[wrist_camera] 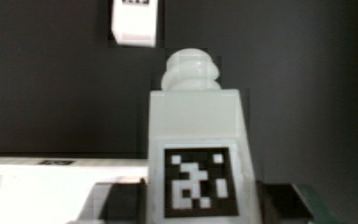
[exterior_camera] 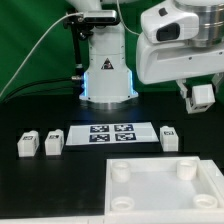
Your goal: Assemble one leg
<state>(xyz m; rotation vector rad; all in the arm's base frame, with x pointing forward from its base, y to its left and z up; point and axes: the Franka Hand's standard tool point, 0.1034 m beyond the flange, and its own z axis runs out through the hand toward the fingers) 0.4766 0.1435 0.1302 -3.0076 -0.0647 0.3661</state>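
Observation:
My gripper (exterior_camera: 200, 99) is shut on a leg (exterior_camera: 205, 95), a white block, and holds it in the air at the exterior view's right, well above the table. In the wrist view the leg (wrist_camera: 194, 130) stands between my fingers (wrist_camera: 114, 205), tag facing the camera and its rounded peg pointing away from my gripper (wrist_camera: 197, 203). Three more legs lie on the black table: two (exterior_camera: 27, 144) (exterior_camera: 52, 142) at the exterior view's left and one (exterior_camera: 168, 136) right of the marker board. One leg (wrist_camera: 135, 22) shows beyond the held one.
The marker board (exterior_camera: 111, 134) lies mid-table. The large white tabletop (exterior_camera: 150, 205) with round corner sockets lies at the front right. The robot base (exterior_camera: 107, 75) stands at the back. A white surface (wrist_camera: 34, 190) shows beside my fingers in the wrist view.

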